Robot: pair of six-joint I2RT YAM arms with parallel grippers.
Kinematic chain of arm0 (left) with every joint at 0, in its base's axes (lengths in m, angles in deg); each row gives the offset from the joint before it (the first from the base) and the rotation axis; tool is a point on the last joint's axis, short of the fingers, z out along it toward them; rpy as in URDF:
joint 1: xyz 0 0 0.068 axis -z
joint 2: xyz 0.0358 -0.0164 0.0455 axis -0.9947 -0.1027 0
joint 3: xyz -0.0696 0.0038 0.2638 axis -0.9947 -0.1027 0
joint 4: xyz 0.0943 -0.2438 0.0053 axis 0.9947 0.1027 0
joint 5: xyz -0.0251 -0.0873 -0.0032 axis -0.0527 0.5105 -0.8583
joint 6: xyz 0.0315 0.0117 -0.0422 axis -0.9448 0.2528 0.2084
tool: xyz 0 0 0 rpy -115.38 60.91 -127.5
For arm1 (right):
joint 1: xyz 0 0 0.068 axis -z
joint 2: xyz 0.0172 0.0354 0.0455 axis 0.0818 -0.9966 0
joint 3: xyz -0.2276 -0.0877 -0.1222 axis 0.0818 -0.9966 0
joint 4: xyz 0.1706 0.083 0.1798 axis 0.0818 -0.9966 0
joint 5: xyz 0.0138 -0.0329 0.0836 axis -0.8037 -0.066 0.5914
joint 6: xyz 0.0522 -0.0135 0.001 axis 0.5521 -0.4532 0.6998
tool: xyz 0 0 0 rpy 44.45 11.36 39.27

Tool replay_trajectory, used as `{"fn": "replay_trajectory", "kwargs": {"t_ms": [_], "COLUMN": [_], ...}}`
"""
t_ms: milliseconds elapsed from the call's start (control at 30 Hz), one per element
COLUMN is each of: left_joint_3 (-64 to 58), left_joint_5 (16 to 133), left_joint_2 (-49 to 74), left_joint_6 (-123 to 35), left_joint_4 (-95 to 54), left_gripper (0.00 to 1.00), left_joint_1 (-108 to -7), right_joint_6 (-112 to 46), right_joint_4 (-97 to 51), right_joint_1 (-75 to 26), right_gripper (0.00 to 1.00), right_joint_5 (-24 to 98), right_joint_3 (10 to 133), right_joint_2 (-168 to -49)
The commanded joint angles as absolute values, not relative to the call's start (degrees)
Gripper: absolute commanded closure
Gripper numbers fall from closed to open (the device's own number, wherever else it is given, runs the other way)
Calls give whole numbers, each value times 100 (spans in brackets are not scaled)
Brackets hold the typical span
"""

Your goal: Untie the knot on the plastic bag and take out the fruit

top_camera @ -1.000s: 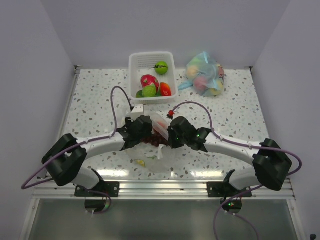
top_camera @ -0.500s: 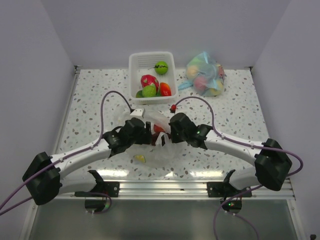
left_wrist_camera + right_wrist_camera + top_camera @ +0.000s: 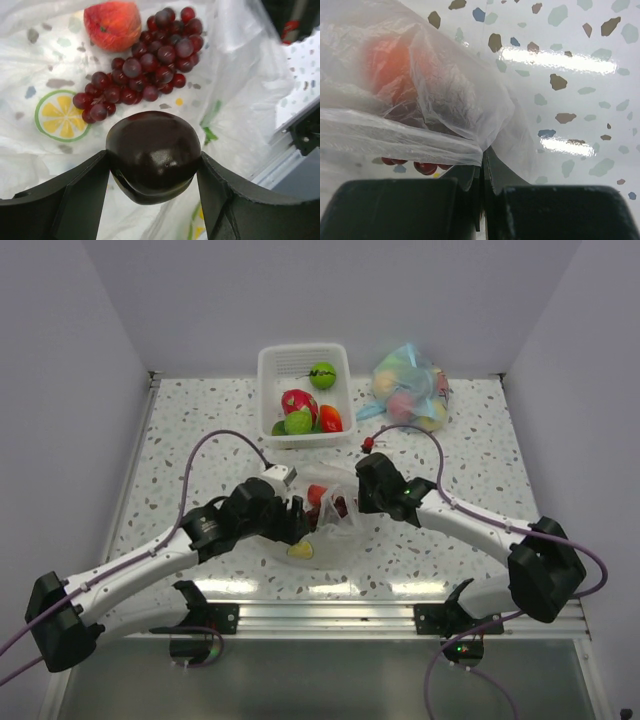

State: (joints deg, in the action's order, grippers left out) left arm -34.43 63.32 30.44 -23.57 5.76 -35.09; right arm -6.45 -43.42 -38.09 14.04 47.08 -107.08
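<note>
- Grip on a dark round fruit [image 3: 150, 150] is held by the left gripper [image 3: 152, 165]. Its fingers [image 3: 80, 195] are spread to the fruit's width and pressed against both sides.
- From the wrist view, the held fruit is seen above the open mouth of the plastic bag [image 3: 338, 538]. No tied knot can be made out.
- Below and beyond the fingers, the grapes [image 3: 145, 65] lie inside the bag. The bunch's long axis runs slantwise toward a red fruit [image 3: 112, 25], and a citrus slice [image 3: 60, 115] lies beside it.
- The right gripper [image 3: 482, 160] is closed flat on a fold of the bag's film, so that side of the mouth is held up.
- The white basket [image 3: 266, 390] is set on the far side of the bag from both grippers, well apart from the held fruit.
- The coming move is judged to turn on that relation. The fruit would have to be raised clear of the film, then carried away from the arm bases to the basket. The left arm alone is free for this, as the right is taken up with the bag.
</note>
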Motion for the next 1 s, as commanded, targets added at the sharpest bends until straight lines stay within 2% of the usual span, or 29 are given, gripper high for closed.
{"fn": "replay_trajectory", "kwargs": {"t_ms": [0,167,400,600,967], "left_joint_3": [-2709,-1692,-424,613,3432], "left_joint_5": [6604,6622,5569,5672,5752], "left_joint_2": [3279,3086,2261,917,-2581], "left_joint_6": [-2703,-2932,-3178,-3143,-3389], "left_joint_4": [629,822,586,129,-30], "left_gripper": [70,70,73,73,68], "left_joint_1": [-3489,-3497,-3979,-4849,-5492], "right_joint_6": [-622,-516,-490,-525,-744], "right_joint_4": [-4295,-4207,-4251,-4233,-4286], "right_joint_1": [-3820,-3811,-3820,-3820,-3820], "right_gripper": [100,100,100,100,100], "right_joint_5": [1362,1415,1564,1810,2232], "right_joint_3": [4499,3999,3576,3391,3470], "right_joint_2": [-10580,-10325,-9877,-9455,-9402]}}
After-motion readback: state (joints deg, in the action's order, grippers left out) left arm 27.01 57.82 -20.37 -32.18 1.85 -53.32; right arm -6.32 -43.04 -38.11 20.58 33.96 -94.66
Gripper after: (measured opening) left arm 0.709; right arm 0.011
